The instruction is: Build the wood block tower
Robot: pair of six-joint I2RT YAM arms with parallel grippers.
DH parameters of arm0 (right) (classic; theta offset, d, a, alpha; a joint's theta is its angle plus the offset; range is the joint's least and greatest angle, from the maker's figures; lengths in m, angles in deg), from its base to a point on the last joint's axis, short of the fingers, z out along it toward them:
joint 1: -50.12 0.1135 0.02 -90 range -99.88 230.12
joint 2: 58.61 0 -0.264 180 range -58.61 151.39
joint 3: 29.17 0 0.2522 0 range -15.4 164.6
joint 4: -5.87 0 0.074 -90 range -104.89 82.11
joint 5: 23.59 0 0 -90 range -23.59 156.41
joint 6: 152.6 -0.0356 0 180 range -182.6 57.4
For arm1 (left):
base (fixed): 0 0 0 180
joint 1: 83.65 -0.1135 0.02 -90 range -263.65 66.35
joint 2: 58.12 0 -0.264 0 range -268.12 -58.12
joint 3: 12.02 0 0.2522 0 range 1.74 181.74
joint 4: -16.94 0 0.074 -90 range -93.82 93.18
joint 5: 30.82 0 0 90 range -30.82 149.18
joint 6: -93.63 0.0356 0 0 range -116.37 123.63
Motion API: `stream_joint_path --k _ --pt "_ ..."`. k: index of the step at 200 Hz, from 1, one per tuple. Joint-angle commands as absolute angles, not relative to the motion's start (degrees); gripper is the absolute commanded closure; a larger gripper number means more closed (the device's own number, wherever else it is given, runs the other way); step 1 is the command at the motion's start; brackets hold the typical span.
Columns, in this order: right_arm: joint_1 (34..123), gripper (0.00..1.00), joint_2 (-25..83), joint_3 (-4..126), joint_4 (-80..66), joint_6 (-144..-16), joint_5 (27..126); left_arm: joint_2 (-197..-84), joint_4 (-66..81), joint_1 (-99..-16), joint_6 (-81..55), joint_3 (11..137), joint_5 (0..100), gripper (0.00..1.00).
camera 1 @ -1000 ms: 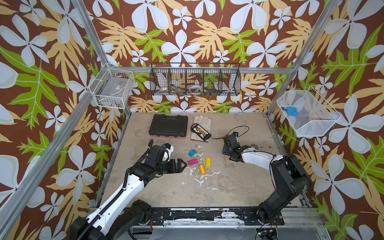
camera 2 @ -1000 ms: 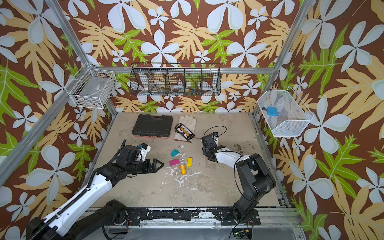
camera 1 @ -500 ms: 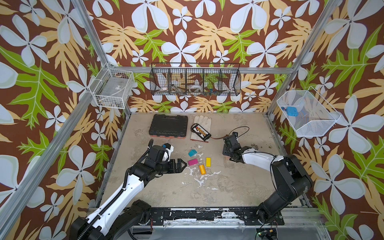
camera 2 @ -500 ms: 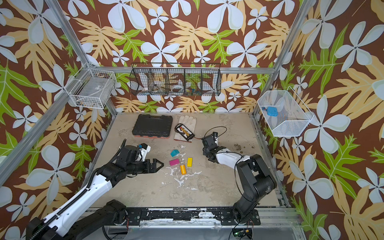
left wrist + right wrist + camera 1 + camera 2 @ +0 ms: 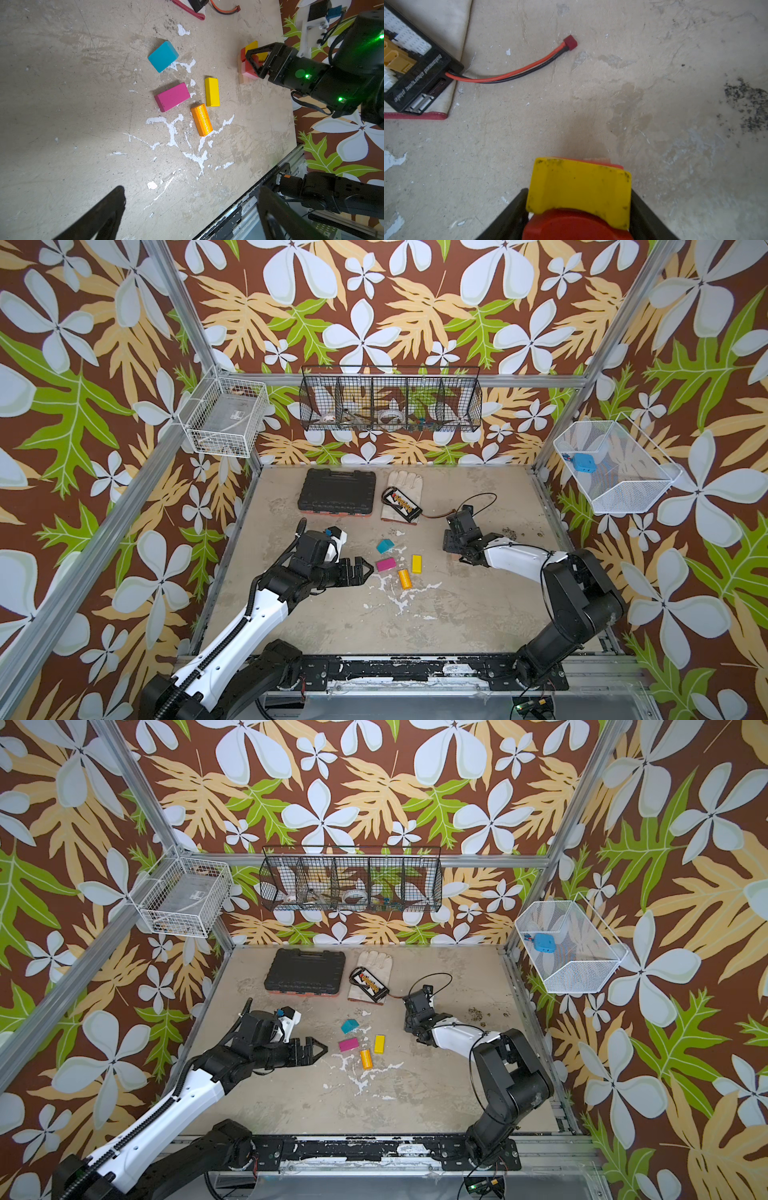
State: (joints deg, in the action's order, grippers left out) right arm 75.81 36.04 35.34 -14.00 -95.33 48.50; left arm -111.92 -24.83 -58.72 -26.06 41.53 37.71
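Near: left end effector [image 5: 368, 569], spread wide, just beside my loose wood blocks [image 5: 386, 564] at the middle of the desk [image 5: 457, 614]. Beyond, right of centre: tower [image 5: 242, 55], yellow arch [image 5: 579, 187] topmost, flanked by right end effector [image 5: 253, 65]; pinching or released, I cannot tell. Hazard: a finger dragging on withdrawal would topple it.

The left arm [image 5: 266, 610] has white links, black joints and a ribbed black cable [image 5: 248, 605]. The right arm [image 5: 515, 562] matches, with green lights [image 5: 306, 76] behind the black right gripper [image 5: 252, 64].

top views: whole bench [image 5: 457, 614] is overlooked from high | wrists: bench is seen close | shared, top and left wrist: magenta block [image 5: 172, 96]
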Motion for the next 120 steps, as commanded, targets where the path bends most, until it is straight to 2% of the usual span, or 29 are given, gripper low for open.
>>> stream_joint_path --k 1,71,120 --pt "75.9 0.25 35.4 35.4 -14.9 -94.9 48.0 -111.9 -24.0 -58.6 -25.7 41.5 37.5 0.0" --pt "76.0 0.2 32.6 36.1 -17.9 -95.8 46.0 -111.9 -24.0 -58.6 -25.8 41.5 37.5 0.0" --pt "80.0 0.17 20.0 32.4 -20.1 -99.1 42.9 -111.8 -24.0 -58.6 -25.7 41.5 37.6 0.0"
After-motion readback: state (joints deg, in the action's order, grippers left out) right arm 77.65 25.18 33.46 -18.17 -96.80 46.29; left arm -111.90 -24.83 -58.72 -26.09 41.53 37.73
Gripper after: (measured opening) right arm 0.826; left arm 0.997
